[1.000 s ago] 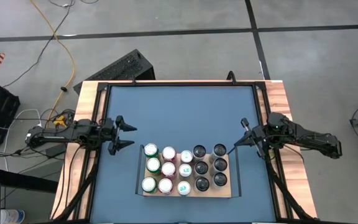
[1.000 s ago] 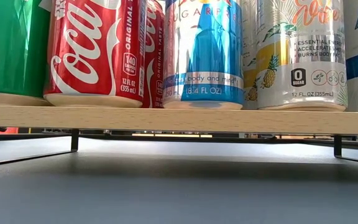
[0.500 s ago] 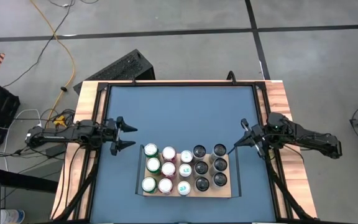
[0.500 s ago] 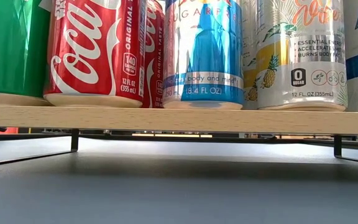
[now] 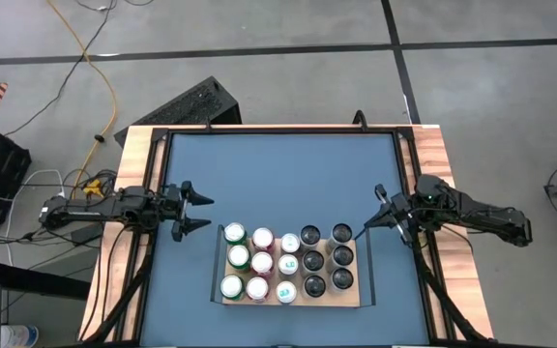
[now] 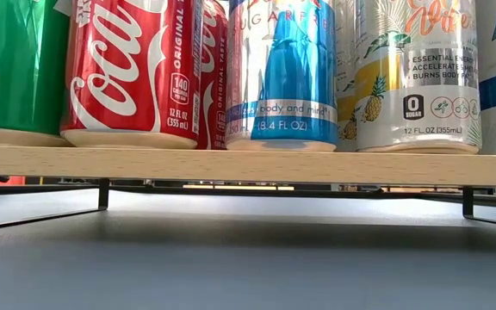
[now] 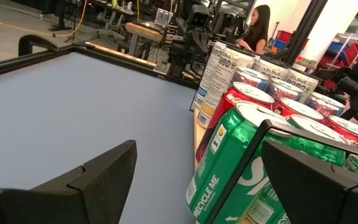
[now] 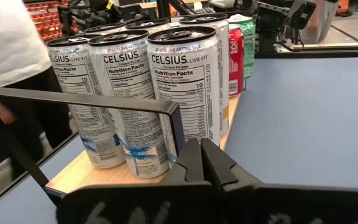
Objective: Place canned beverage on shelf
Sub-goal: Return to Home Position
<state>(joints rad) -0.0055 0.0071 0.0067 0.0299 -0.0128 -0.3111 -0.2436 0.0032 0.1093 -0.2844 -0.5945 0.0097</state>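
Blue table (image 5: 278, 174), shelf (image 6: 248, 165) full of cans (image 5: 263, 261) (labels hidden from above), left claw (image 5: 199, 211) released, right claw (image 8: 201, 147) clenched.

The low view cuts the cans (image 6: 278, 73) off at the top, and the shelf (image 6: 248, 164) runs past both sides.

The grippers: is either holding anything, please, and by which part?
Nothing is held: the left gripper is open, the right gripper shut and empty, both beside the shelf.

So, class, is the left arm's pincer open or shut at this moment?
Open. The left pincer shows a wide fork from above, and its fingers stand far apart in the wrist view, holding nothing.
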